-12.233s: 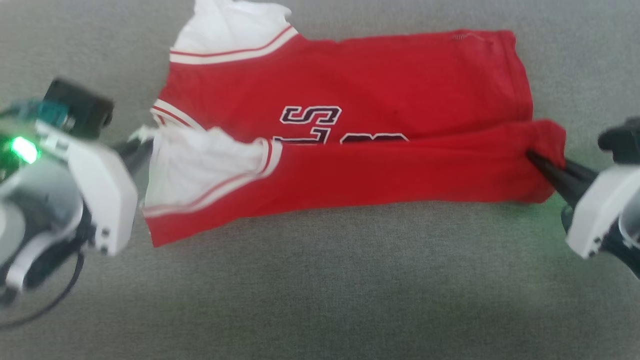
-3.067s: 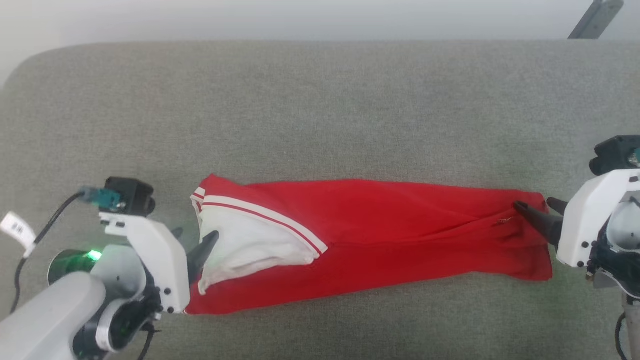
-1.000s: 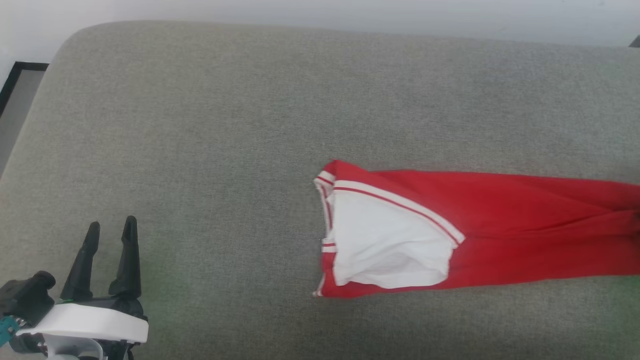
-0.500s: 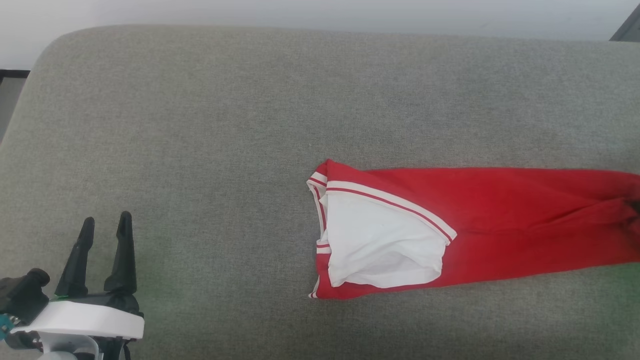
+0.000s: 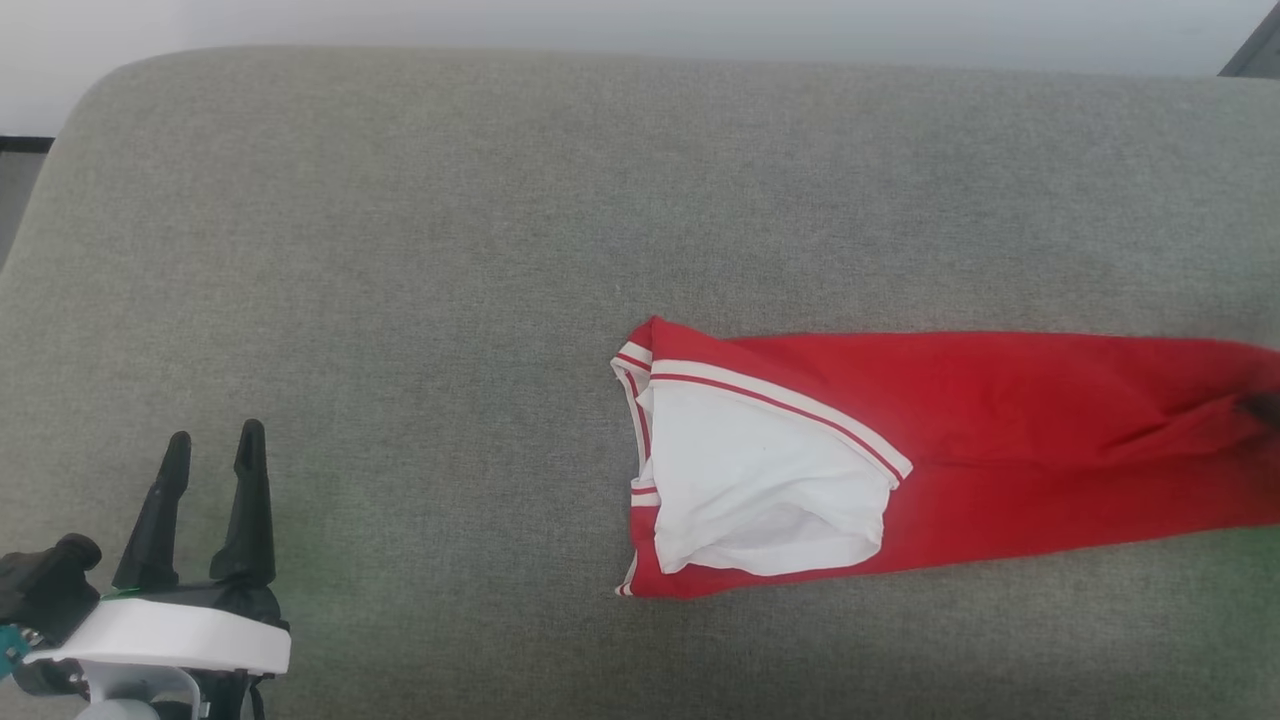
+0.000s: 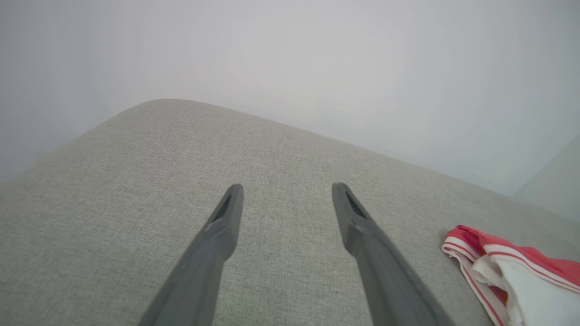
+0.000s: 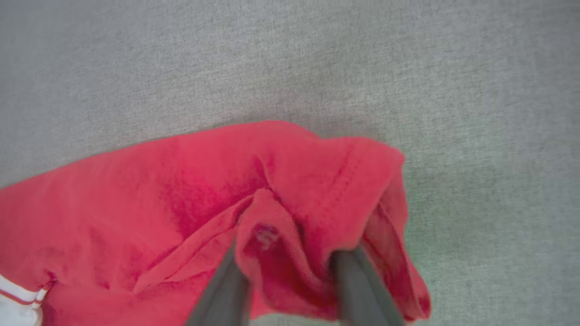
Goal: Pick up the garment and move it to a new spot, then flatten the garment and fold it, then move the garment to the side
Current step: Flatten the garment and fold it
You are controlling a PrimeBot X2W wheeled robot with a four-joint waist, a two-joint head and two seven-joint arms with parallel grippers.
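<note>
At the lower left of the head view we see the left tool (image 5: 214,436) with its two dark fingers spread wide and nothing between them. It is poised over bare grey fabric, well apart from the cloth. In the left wrist view the same tool (image 6: 286,187) stands open, fingertips pointing across the grey cushion (image 6: 136,217) toward a pale wall (image 6: 317,68).

Moving right, the garment (image 5: 1000,440) lies on the cushion (image 5: 400,250) as a long folded strip, right of the middle of the head view and running out past its right edge. Its left end shows a white sleeve (image 5: 760,480) lying on top, edged with red-and-white striped trim (image 5: 780,402). This end also shows at the lower right of the left wrist view (image 6: 498,267). The rest of the strip is plain red with a few long creases.

At the far right, the right wrist view shows the garment's red end (image 7: 181,203) bunched up off the cushion (image 7: 476,90). The right tool (image 7: 290,265) has its fingers partly apart with a fold of the hem between them. We cannot tell whether it grips the cloth or has let it go.
</note>
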